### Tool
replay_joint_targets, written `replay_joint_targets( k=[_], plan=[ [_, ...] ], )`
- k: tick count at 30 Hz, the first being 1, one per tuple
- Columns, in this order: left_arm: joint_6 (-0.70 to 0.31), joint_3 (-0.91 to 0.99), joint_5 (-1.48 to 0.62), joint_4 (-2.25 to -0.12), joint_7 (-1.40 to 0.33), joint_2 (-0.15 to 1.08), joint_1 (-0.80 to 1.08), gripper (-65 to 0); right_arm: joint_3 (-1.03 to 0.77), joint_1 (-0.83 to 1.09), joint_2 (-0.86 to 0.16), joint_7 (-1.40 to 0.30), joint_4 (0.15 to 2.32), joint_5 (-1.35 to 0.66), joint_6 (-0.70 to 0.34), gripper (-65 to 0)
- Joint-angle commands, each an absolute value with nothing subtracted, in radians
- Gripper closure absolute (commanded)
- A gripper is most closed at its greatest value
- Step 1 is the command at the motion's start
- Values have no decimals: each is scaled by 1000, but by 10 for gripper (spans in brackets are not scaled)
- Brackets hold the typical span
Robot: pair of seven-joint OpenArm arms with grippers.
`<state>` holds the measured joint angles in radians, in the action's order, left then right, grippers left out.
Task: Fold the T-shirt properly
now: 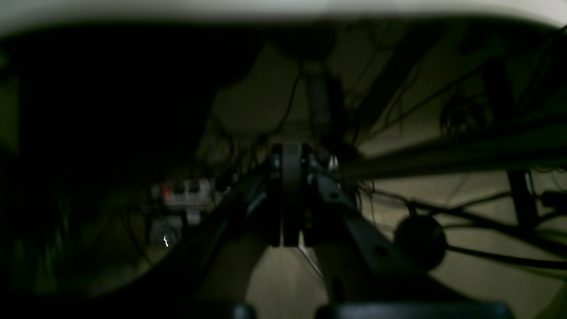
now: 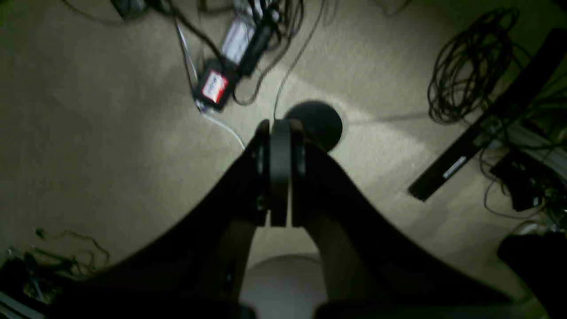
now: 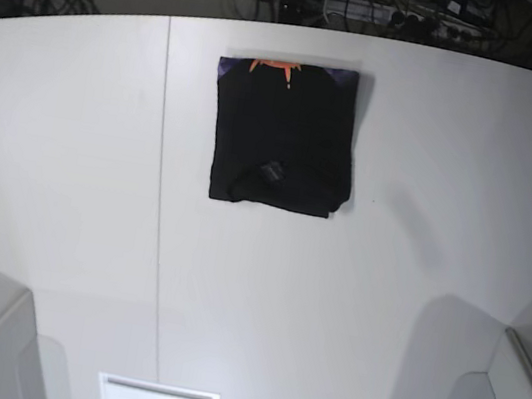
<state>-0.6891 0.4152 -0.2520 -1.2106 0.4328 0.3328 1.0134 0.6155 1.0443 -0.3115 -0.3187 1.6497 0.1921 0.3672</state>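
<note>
Base view: T-shirt folded into a compact black square in the upper middle of the frame, flat on the white counter, orange mark at its top edge. Soft, light, limp cloth, likely to sag and slide open if lifted by one layer; best pinched at a corner or edge through all layers. Left gripper and right gripper both closed on nothing, hanging over floor and cables, off the counter.
</note>
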Motion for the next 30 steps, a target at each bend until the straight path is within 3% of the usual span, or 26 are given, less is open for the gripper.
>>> replay_joint_targets(
  k=[1,8,17,19,24,30],
  plan=[
    [-698,407,-260,-1179,450,340,1013,0,619,1044,-314,-312,1636,159,372,0],
    [-698,317,-110,-911,450,317,846,0,679,858,-354,-312,1460,-145,366,0],
    [-698,309,-24,-610,441,278,628,0,796,645,-344,-229,1176,-332,361,0],
    [-698,309,-24,-536,440,278,579,0,811,610,-344,-200,1115,-378,309,0],
    [-698,308,-24,-321,443,278,430,0,808,507,-323,-128,894,-475,41,0],
    [-682,275,4,-177,447,268,309,0,808,357,-229,30,475,-490,-147,0]
  ],
)
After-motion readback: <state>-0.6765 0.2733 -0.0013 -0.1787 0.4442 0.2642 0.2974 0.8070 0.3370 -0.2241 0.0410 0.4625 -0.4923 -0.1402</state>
